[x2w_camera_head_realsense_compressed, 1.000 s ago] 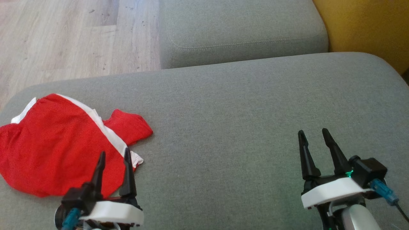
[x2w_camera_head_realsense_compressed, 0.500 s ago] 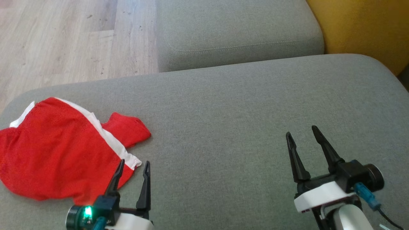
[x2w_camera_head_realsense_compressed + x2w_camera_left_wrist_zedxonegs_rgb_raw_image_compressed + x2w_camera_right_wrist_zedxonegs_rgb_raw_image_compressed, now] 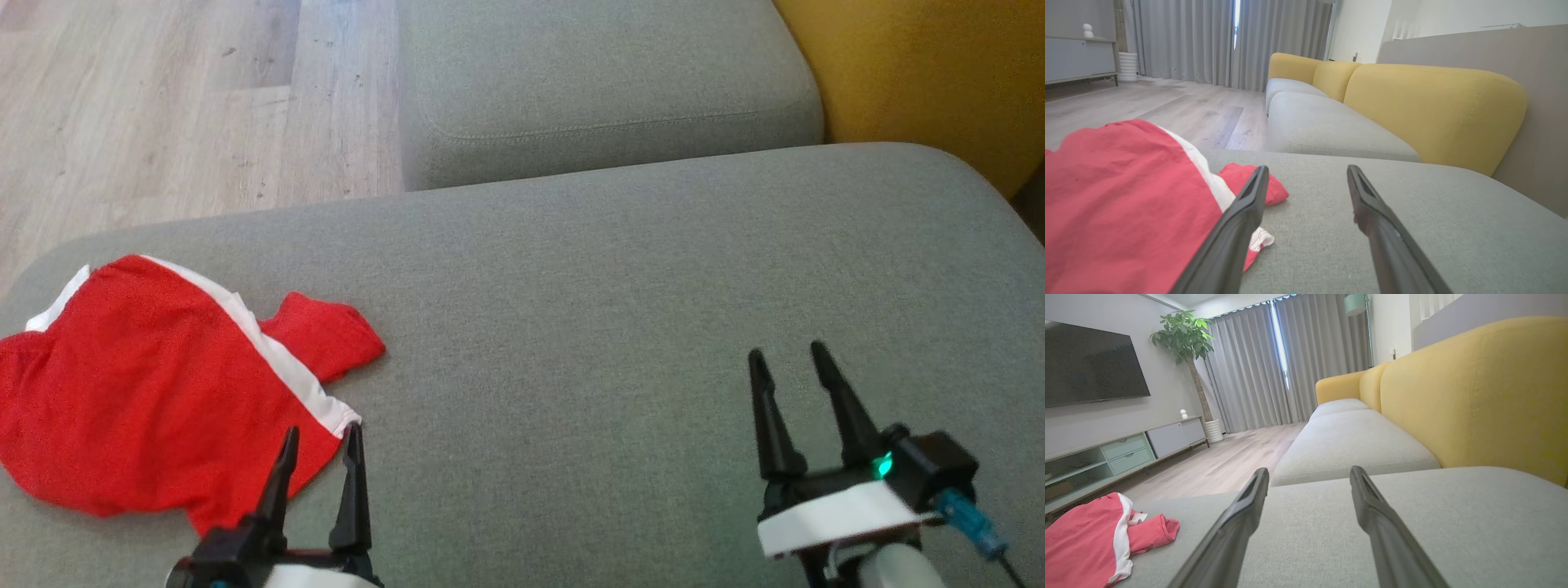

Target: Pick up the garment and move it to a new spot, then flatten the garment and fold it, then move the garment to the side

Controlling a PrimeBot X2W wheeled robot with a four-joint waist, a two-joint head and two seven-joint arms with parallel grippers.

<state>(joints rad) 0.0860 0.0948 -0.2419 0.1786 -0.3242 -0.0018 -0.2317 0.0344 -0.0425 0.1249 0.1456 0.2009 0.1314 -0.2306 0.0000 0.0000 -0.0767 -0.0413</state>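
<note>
Left gripper point(image 3: 322, 430) stands wide open and empty at the near edge of a red garment point(image 3: 139, 384). One dark finger crosses the cloth's hem in the head view, and whether it touches the fabric cannot be told. Right gripper point(image 3: 786, 351), well apart on the robot's right, hangs just as open over bare upholstery with nothing between its fingers.

The garment lies crumpled on the left end of a grey seat cushion point(image 3: 588, 310). It is a thin, finely textured red fabric with a white band running across it and a sleeve-like flap turned out toward the cushion's middle. Its left edge is cut off by the frame.

The cushion is a rounded slab of woven grey cloth, set against a second grey cushion point(image 3: 604, 73) with a stitched seam. A smooth mustard-yellow backrest point(image 3: 922, 73) stands behind them, and pale wood-plank floor point(image 3: 163, 106) lies beyond.

In the right wrist view, a white ribbed pot point(image 3: 1213, 430) holds a leafy tree point(image 3: 1184, 335) beside a low cabinet point(image 3: 1167, 439), whose open shelves are too dim to read. Both wrists are cut off at the bottom of the head view.
</note>
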